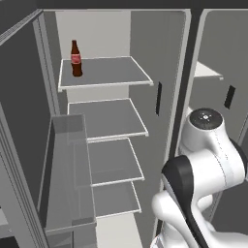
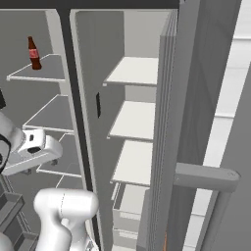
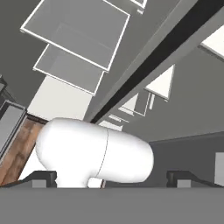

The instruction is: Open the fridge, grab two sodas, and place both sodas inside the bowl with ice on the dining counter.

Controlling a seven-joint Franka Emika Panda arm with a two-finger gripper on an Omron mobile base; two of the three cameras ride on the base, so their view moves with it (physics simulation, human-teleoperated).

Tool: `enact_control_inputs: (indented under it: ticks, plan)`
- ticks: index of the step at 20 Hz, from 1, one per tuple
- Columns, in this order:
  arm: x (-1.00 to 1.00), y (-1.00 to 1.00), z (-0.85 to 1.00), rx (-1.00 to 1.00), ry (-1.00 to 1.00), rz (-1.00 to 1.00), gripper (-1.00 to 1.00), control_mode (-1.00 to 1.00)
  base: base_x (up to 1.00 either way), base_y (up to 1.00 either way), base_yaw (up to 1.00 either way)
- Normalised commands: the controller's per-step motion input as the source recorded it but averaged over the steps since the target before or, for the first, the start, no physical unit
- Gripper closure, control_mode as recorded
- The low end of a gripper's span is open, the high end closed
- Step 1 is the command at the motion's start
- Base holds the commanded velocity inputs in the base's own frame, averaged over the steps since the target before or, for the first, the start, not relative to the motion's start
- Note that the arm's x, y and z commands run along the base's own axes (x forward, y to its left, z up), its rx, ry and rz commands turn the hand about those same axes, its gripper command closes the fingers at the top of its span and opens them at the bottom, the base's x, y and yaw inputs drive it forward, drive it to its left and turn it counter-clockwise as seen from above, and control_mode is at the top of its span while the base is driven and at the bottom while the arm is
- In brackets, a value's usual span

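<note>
The fridge (image 1: 164, 58) stands with both doors swung open and its grey shelves nearly bare. One soda, a slim dark-brown bottle with a red label (image 1: 76, 59), stands upright at the back left of the top shelf in the left compartment; the right base view has it at the upper left (image 2: 33, 53). My gripper (image 3: 113, 177) is open, its two dark fingertips (image 3: 43, 177) far apart with nothing held. It is low in front of the fridge, well below and to the right of the bottle. The bowl with ice and the dining counter are out of view.
The left door's grey bins (image 1: 68, 179) jut out beside the lower shelves. A dark divider (image 1: 186, 87) splits the two compartments. The right door (image 2: 196, 98) stands edge-on with a bar handle (image 2: 206, 177). Drawers (image 2: 130, 211) sit low in the right compartment.
</note>
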Motion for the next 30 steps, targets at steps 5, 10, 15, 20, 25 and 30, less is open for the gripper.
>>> enact_control_inputs:
  ticks: [5, 10, 15, 20, 25, 30]
  plan:
    - [0.19, 0.19, 0.3, 0.0, -0.31, 0.29, -1.0, -1.0, 0.0, 0.0, 0.0]
    - [0.12, 0.3, 0.33, 0.0, -0.2, 0.28, -1.0, -1.0, 0.0, 0.0, 0.0]
    - [0.07, 0.34, 0.32, 0.01, -0.11, 0.26, -1.0, -1.0, 0.0, 0.0, 0.0]
    - [0.09, 0.38, 0.44, 0.01, -0.03, 0.2, -1.0, -1.0, 0.0, 0.0, 0.0]
    - [0.02, 0.29, 0.56, 0.0, -0.01, 0.12, -1.0, -1.0, 0.0, 0.0, 0.0]
    - [0.01, 0.18, 0.45, 0.0, 0.0, 0.05, -1.0, -1.0, 0.0, 0.0, 0.0]
